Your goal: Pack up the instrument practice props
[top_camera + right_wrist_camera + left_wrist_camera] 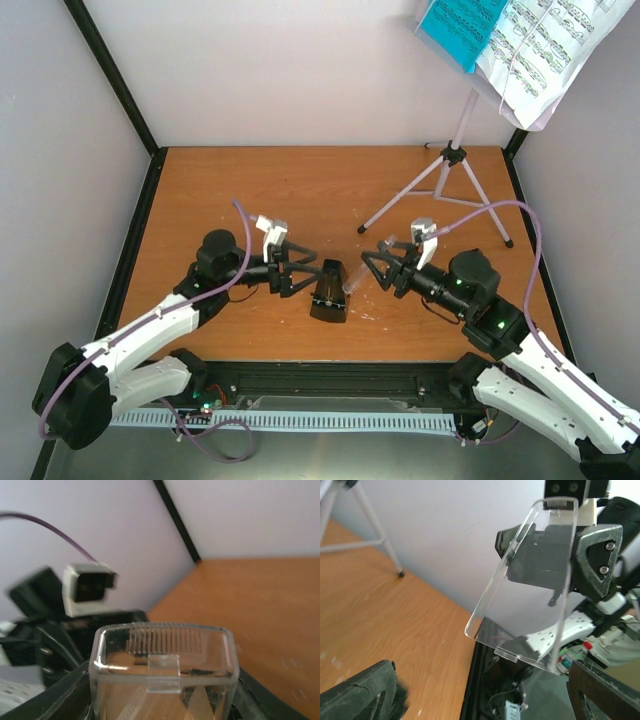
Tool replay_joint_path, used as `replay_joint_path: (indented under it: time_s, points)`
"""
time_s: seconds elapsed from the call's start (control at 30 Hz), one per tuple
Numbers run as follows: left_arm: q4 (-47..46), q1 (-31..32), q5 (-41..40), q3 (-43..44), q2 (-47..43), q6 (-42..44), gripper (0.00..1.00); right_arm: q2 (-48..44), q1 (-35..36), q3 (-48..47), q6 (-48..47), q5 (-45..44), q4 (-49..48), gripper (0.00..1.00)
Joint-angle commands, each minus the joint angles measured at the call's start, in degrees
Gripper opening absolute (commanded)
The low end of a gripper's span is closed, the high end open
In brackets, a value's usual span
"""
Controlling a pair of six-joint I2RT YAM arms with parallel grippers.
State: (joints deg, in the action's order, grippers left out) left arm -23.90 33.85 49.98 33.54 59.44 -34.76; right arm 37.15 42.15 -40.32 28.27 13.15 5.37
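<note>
As both arms reach inward high over desk (300, 190), pose: elbows out, wrists facing each other, tools nearly tip to tip.
L tool (303, 274): black angular fingers spread wide.
R tool (378, 270): pinching clear cover (162, 672) betw its fingers, cover pointing toward L tool.
Cover: see-thru hard plastic, tapered shell, rounded corners, ribbed patch + small tab at narrow end.
Metronome (330, 290): black, pyramid-shaped, on desk betw the 2 tools, just ahead of L tool tips; touching cover or not, can't tell.
Music stand (455, 160): silver tripod, thin metal legs, well beyond R tool.
Teal folder (462, 28) + sheet music (545, 50): up on stand top, high past R tool; pages white w/ printed staves.
</note>
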Motion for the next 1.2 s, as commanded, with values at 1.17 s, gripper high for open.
replay_joint_path:
  time_s: [1.17]
  points:
    - [0.54, 2.27, 2.92, -8.79, 25.99, 12.18, 0.81, 26.33, 5.66, 14.69, 3.76, -16.61, -8.25, 0.53]
